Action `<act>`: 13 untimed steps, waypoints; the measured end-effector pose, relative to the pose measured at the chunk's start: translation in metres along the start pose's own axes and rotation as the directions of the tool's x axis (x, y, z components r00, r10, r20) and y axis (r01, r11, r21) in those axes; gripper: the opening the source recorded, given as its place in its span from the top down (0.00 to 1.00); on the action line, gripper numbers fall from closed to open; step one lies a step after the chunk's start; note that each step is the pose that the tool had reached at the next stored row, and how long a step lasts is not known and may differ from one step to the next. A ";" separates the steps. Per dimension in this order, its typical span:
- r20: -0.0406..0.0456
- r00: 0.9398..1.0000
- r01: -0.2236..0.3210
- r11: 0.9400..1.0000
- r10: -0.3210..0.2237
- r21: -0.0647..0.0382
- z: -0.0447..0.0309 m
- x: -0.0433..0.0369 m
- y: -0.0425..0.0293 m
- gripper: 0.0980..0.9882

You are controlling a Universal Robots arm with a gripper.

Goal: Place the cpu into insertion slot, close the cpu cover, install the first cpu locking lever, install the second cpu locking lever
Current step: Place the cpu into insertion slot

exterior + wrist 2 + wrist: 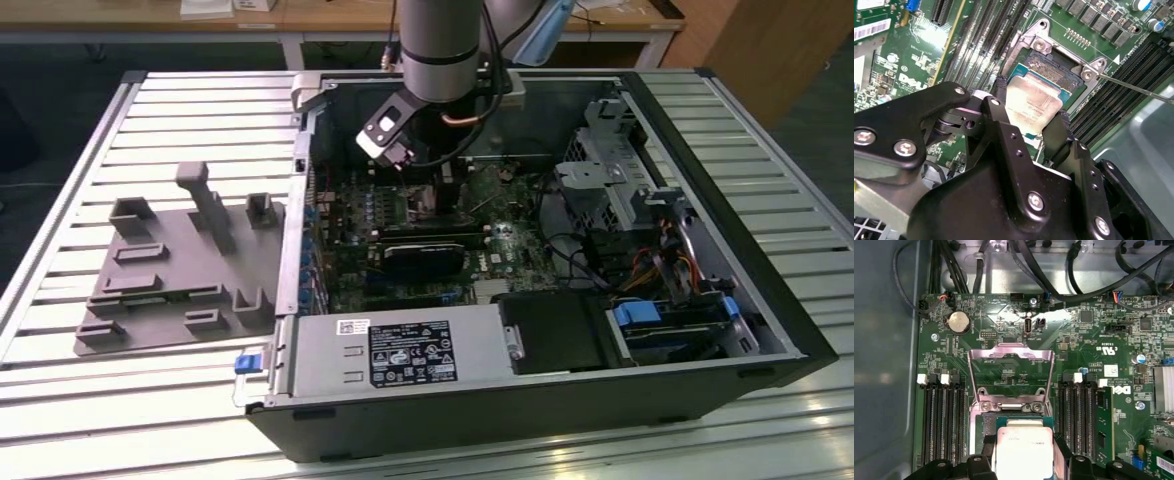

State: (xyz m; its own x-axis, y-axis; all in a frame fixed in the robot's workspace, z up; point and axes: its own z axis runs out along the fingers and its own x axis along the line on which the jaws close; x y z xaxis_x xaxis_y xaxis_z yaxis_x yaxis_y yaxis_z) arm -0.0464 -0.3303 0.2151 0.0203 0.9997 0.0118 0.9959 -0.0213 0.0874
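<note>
Slatted metal bench [200,110], wooden desk [160,24] behind. Open PC case [774,290] on the bench, grey plastic parts tray [160,290] just beside it toward the exterior view's left. Arm [441,45] reaching straight down into case, over green board [514,245].

Step in hand, by the look of it: no. 1, chip into socket. Gripper [1032,109] clamped on chip [1033,97], black fingers [1000,95] pressed to two opposite edges, silver top facing up. Chip over socket [1054,66], far strip of dark pin field showing beyond it. Offset or just raised, can't tell. Can't tell either whether resting on socket or hovering above. Looks roughly level and square to rim in first wrist view.

Cover [1011,351] flipped back on its hinge, open beyond socket, board visible thru its window. Thin wire lever [1136,88] swung free, running off across memory slots [1119,102]. So cover + both levers not yet done. More slots on other side of socket, near fingers but apart.

Judgement re move needed: prob calls for chip centred over pin field, edges parallel to rim, then straight-down lowering w/ no tilt and v. light force, pins likely fragile. Letting go only once flat inside rim. Little room near hinge bracket, so small corrections only.
</note>
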 end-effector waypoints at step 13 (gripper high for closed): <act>0.002 1.000 0.000 1.000 0.000 0.000 0.0120 0.0049 -0.0036 0.51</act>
State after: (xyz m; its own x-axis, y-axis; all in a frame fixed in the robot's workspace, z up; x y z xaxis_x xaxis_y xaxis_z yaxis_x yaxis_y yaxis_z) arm -0.0488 -0.3253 0.2029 0.0203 0.9997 0.0096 0.9960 -0.0211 0.0873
